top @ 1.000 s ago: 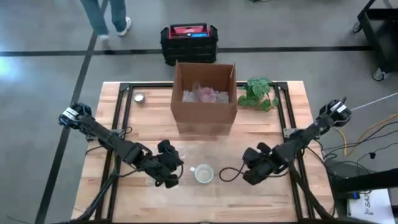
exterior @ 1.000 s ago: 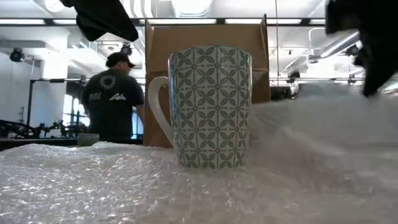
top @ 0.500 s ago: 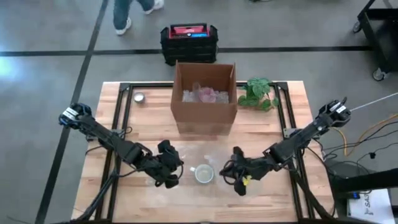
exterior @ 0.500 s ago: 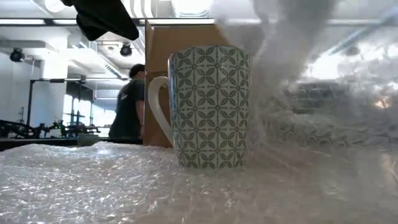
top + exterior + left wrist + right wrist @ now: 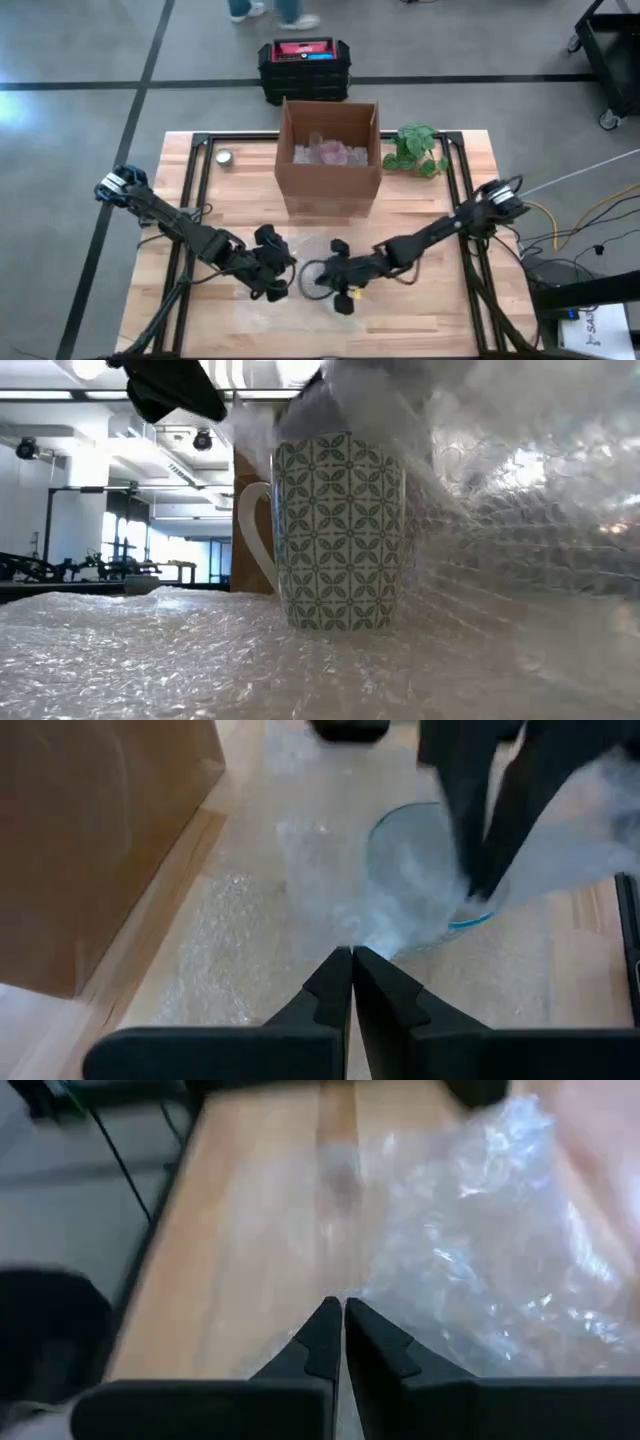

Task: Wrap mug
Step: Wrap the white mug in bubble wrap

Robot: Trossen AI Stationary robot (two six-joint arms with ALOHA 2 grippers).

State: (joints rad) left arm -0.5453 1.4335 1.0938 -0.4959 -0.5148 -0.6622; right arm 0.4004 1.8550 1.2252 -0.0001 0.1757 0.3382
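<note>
Here, white ceramic mug with green lattice pattern upright on clear bubble wrap sheet on wooden counter, in front of open brown cardboard box; right end effector at mug, fingers pinched on wrap edge, wrap draped over mug's side; left end effector just beside mug, fingers pressed together above wrap; small green plant beside box.

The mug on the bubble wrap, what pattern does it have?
The white ceramic mug has a green geometric leaf-lattice pattern, clearest in the low view.
</note>
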